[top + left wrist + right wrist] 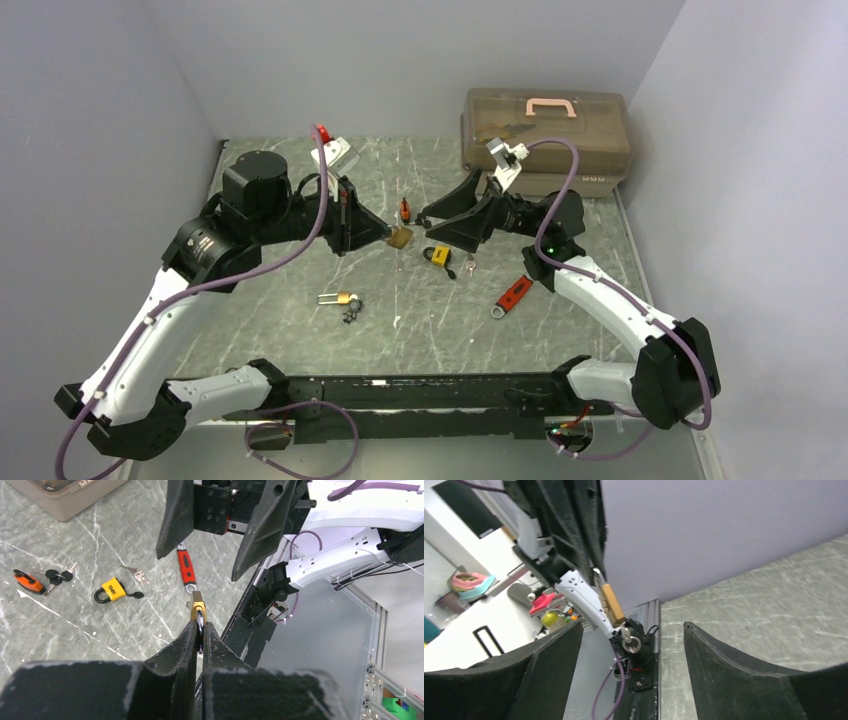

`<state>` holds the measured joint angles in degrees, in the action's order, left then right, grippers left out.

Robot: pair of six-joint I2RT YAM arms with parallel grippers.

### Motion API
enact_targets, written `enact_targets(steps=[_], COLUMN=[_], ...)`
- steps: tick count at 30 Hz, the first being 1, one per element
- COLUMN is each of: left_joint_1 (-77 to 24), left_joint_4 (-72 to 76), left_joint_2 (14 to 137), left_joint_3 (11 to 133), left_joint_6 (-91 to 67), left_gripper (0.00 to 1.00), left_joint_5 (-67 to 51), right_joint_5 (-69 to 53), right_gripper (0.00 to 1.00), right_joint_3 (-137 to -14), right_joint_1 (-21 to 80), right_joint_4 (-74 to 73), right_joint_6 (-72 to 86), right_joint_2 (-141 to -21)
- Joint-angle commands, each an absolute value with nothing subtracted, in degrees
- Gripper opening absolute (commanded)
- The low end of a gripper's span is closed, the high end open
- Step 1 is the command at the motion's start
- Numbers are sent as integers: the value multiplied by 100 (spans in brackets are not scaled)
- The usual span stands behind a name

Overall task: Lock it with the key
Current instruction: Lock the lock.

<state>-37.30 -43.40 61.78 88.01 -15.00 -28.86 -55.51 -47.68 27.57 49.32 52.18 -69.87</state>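
My left gripper [385, 232] is shut on the shackle of a brass padlock [399, 238] and holds it above the table. In the left wrist view the fingers [192, 637] pinch the dark shackle, with the brass body [198, 605] sticking out beyond them. In the right wrist view the padlock [611, 602] hangs tilted with a silver key [628, 640] in its lower end. My right gripper [424, 224] is open and empty, facing the padlock a short way off. The key lies between its spread jaws in the right wrist view [633, 625], farther out and untouched.
On the table lie a yellow padlock [437, 256], an orange padlock [404, 210], a long-shackle brass padlock [338, 298] with dark keys [350, 313], loose keys [468, 264] and a red-handled tool [513, 295]. A brown toolbox [545, 130] stands at the back right.
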Motion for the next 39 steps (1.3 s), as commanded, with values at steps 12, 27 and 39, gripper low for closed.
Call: enact_targets(steps=[12,27,39], left_joint_1=[-3543,-3421,-3063], left_joint_4=[-3627,-3578,-3754], left_joint_2=[6229,6198,6087], left_joint_3=[9008,8874,8898], left_joint_6=[-1873,-1899,-1829], left_gripper=[0,0,0], left_joint_5=[-3583,-3663,-3696], right_joint_5=[-5966,-5975,-5783], right_gripper=[52,15,0], right_joint_3=[-5168,-5211,-5173], right_joint_1=[3175,3233,3225], right_joint_4=[4611,4433,3473], right_joint_6=[4617,4510,3795], right_joint_2=[-6926,-6950,-6732])
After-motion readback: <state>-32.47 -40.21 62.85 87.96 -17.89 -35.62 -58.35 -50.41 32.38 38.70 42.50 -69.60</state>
